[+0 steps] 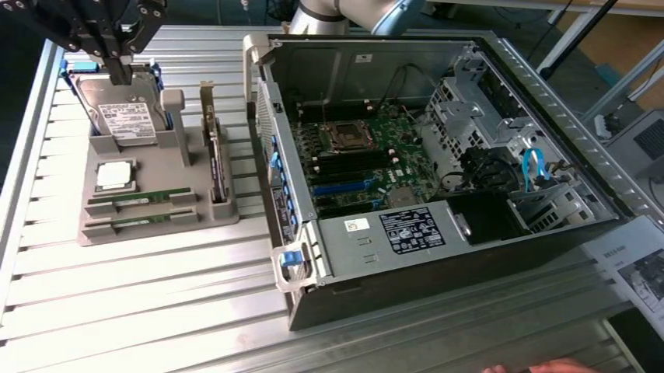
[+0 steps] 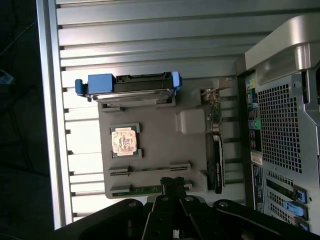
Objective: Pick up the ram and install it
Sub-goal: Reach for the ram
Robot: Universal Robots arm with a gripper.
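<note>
Two ram sticks, thin and green, lie in slots at the near end of a grey holder (image 1: 155, 167): one ram stick (image 1: 140, 197) and a second (image 1: 135, 221) just in front of it. In the wrist view a green ram stick (image 2: 145, 190) shows beside the dark fingertips. My gripper (image 1: 120, 71) hangs shut and holds nothing, high over the holder, on the near side of the hard drive (image 1: 124, 113). The wrist view has the gripper (image 2: 172, 184) with its fingers pressed together.
The holder also carries a silver processor chip (image 1: 114, 175) and an upright expansion card (image 1: 216, 167). An open computer case (image 1: 456, 225) with its motherboard (image 1: 363, 151) lies on the exterior view's right. A hand (image 1: 545, 367) shows at the near edge, next to paper sheets (image 1: 635, 272).
</note>
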